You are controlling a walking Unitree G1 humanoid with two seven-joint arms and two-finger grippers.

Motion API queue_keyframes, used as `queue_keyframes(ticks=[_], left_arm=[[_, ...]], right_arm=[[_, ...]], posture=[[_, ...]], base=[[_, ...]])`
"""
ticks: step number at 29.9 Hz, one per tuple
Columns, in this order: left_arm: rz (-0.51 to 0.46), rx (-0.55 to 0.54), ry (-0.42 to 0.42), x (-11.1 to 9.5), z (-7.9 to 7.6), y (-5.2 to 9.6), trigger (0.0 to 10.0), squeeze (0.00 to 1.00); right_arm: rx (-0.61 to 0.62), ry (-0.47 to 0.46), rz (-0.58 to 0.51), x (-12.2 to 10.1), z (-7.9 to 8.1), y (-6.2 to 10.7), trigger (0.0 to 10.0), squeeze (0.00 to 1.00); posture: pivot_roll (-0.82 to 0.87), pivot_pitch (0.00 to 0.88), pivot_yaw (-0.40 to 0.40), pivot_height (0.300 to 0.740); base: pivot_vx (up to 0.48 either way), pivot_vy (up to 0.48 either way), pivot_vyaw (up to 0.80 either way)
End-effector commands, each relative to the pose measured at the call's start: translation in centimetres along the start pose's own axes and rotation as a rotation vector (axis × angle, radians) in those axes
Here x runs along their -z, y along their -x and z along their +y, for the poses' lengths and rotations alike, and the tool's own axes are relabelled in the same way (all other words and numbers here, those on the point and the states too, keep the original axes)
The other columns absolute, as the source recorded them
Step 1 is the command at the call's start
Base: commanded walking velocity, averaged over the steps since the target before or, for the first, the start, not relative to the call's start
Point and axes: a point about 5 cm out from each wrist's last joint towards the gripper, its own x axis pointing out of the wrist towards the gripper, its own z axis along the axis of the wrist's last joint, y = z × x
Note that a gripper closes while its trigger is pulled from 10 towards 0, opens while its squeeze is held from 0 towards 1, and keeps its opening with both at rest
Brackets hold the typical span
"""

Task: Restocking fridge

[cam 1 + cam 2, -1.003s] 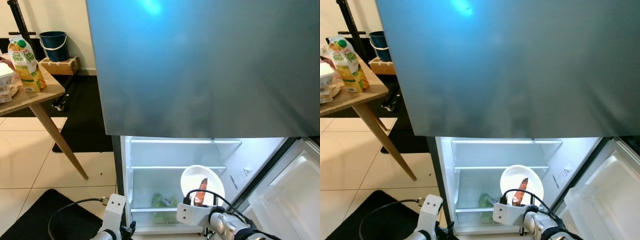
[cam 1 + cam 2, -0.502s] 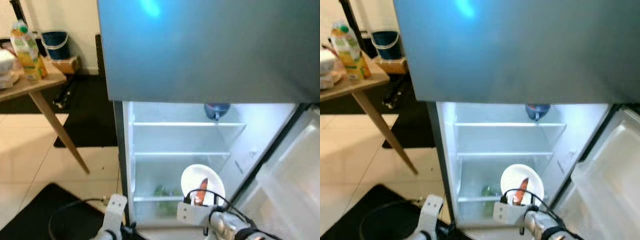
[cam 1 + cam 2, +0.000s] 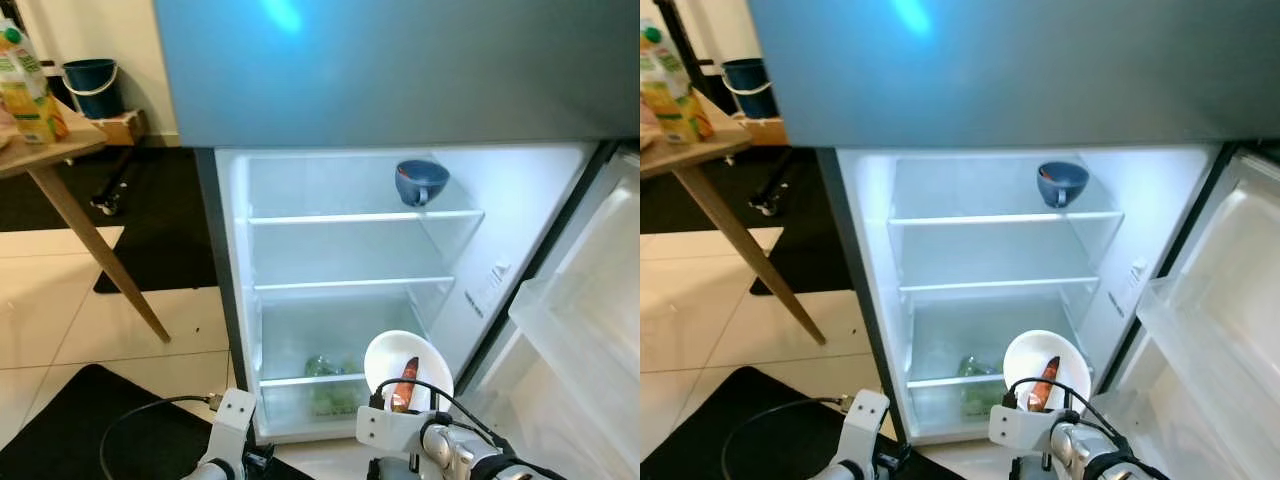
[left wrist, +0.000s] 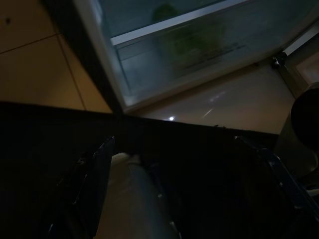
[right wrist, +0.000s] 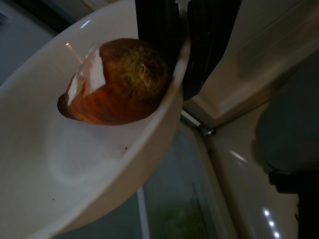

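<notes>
The right gripper (image 5: 182, 47) sat at the lower centre of the head views, its two black fingers clamped on the rim of a round white ceramic plate (image 3: 388, 352), one finger inside the rim and one outside. On the plate lay a reddish-brown carrot with a rough cut end (image 5: 117, 82), a pale patch near one side; from the head it read only as a thin orange strip (image 3: 405, 372). The plate hung in front of the lower right of the open white fridge (image 3: 236, 260), below its two glass shelves (image 3: 340, 284).

A blue ceramic cup with a handle (image 3: 421, 181) stood on the top shelf, upper right of the compartment. Behind the frosted crisper front, something green (image 3: 328, 372) was too blurred to identify. The fridge door (image 3: 585, 330) ran off the right edge.

The left gripper (image 4: 174, 189) hung low over a black mat (image 3: 60, 420) (its view very dark), fingers spread wide apart.

At the upper left, a wooden table (image 3: 55, 175) was cut by the frame, with a yellow juice carton (image 3: 25, 85) on it and a blue bucket (image 3: 88, 85) behind.
</notes>
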Motion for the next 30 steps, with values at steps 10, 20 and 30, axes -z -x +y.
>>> queue_keyframes(ticks=[10,20,30], left_arm=[[-0.135,-0.006,-0.047,-3.3,0.0,-0.7,10.0,0.0],[-0.335,-0.012,-0.14,-7.6,0.2,-1.0,10.0,0.0],[-0.411,-0.006,-0.153,-9.0,0.0,-0.9,10.0,0.0]], right_arm=[[0.013,0.046,-0.039,0.0,-2.4,0.0,10.0,0.0],[0.003,0.158,-0.139,-0.7,-6.8,0.5,10.0,0.0],[-0.003,0.206,-0.121,0.1,-9.7,1.2,10.0,0.0]], posture=[[-0.05,0.021,-0.053,0.557],[-0.04,0.025,-0.054,0.557],[-0.04,0.028,-0.057,0.547]], base=[[0.0,0.0,0.0],[0.0,0.0,0.0],[0.0,0.0,0.0]])
